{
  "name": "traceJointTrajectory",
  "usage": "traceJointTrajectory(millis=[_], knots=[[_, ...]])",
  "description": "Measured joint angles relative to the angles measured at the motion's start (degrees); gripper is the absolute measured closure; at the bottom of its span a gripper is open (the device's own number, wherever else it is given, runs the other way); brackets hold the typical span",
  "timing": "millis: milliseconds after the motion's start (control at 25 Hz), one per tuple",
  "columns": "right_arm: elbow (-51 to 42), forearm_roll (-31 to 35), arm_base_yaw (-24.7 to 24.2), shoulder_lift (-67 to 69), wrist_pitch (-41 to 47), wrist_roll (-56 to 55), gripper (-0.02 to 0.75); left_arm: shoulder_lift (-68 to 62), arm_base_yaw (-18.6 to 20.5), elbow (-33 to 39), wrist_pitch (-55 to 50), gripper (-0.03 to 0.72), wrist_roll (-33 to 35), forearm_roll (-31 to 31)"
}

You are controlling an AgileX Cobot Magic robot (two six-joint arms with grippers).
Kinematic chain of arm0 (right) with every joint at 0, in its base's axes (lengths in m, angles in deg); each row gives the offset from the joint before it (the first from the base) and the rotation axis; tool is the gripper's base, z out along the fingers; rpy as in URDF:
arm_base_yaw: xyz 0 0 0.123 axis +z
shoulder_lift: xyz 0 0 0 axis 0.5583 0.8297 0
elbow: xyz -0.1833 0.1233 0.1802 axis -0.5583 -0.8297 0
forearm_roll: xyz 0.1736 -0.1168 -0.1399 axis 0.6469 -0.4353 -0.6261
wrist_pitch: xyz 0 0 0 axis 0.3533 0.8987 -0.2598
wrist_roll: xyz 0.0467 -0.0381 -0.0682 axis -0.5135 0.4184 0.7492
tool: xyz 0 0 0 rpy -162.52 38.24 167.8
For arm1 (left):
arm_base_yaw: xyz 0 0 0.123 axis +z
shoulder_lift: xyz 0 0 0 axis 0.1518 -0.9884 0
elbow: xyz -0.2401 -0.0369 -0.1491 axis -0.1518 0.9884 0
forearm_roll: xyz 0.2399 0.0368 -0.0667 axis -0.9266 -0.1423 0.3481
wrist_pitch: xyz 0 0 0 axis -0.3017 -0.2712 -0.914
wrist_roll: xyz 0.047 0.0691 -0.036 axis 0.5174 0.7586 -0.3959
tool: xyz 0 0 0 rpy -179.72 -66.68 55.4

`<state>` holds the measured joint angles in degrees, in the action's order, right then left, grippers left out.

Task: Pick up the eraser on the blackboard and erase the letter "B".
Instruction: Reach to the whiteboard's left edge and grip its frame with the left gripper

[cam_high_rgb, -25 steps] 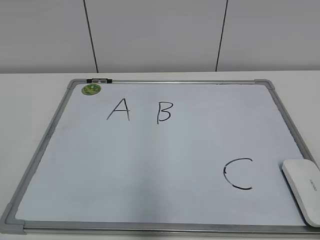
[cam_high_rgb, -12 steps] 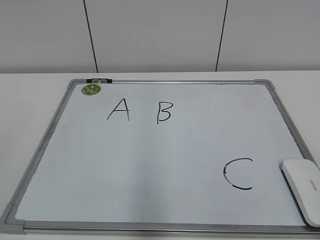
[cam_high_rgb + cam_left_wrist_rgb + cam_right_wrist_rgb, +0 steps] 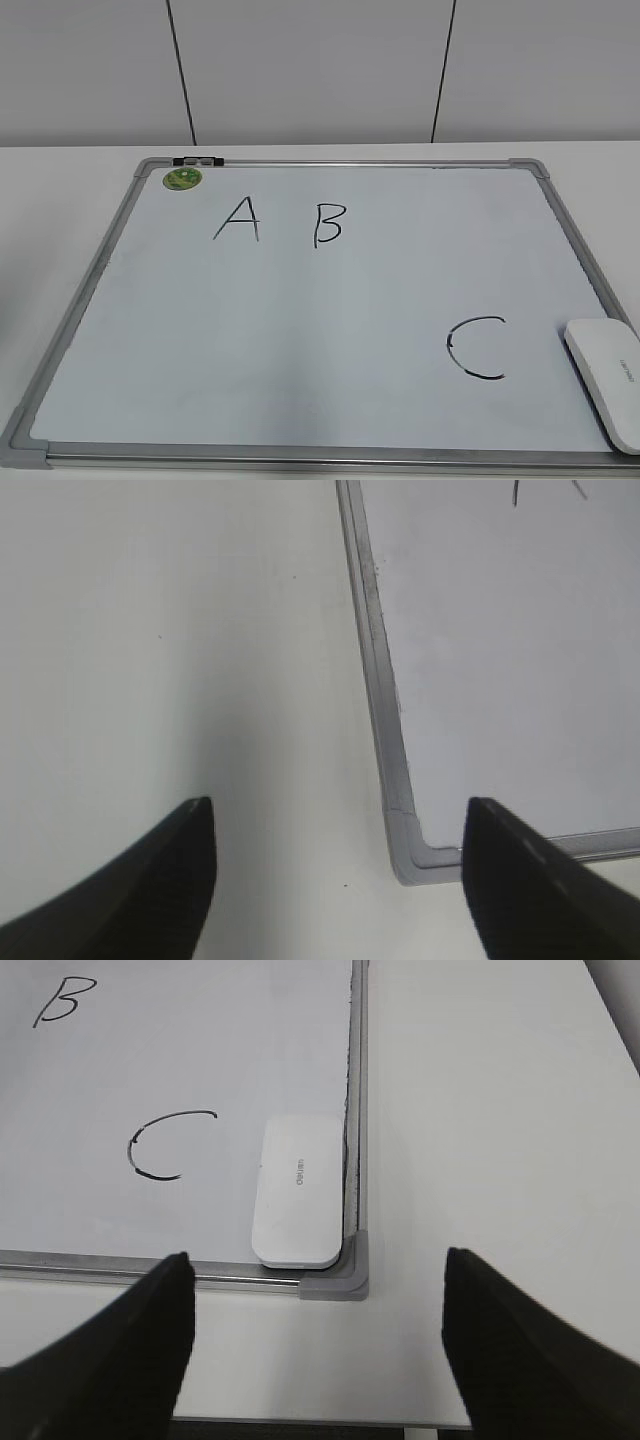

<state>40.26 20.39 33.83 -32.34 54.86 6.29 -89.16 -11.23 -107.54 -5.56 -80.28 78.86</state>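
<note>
Here, three black letters mark the board (image 3: pixel 330 310) on the white table (image 3: pixel 60 165): "A" (image 3: pixel 238 218), "B" (image 3: pixel 329 224) and "C" (image 3: pixel 478 348), left to right. One eraser (image 3: pixel 298 1189), lettered "deli", lies in the board's near right corner, beside "C". Left gripper (image 3: pixel 338 880) spread wide over the near left corner; right gripper (image 3: pixel 315 1335) spread wide, eraser just ahead between its fingers, untouched.
</note>
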Motion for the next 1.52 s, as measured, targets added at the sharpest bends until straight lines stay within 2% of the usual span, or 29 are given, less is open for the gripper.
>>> traceJointTrajectory(millis=[240,360,480,800,1120,1520], knots=[[0.0,0.0,0.0,0.0,0.0,0.0,0.166,-19.1,0.0,-9.0,0.6,0.128,0.0,1.1],[0.0,0.0,0.0,0.0,0.0,0.0,0.166,-28.0,0.0,-13.6,0.6,0.128,0.9,4.0],[0.0,0.0,0.0,0.0,0.0,0.0,0.166,-35.2,0.0,-17.6,0.5,0.128,1.8,6.7],[0.0,0.0,0.0,0.0,0.0,0.0,0.166,-50.6,0.0,-26.6,0.0,0.137,3.3,7.4],[0.0,0.0,0.0,0.0,0.0,0.0,0.166,-60.4,0.0,-34.6,-0.8,0.213,5.3,8.2],[0.0,0.0,0.0,0.0,0.0,0.0,0.166,-68.7,0.9,-40.9,-1.9,0.224,8.8,11.2]])
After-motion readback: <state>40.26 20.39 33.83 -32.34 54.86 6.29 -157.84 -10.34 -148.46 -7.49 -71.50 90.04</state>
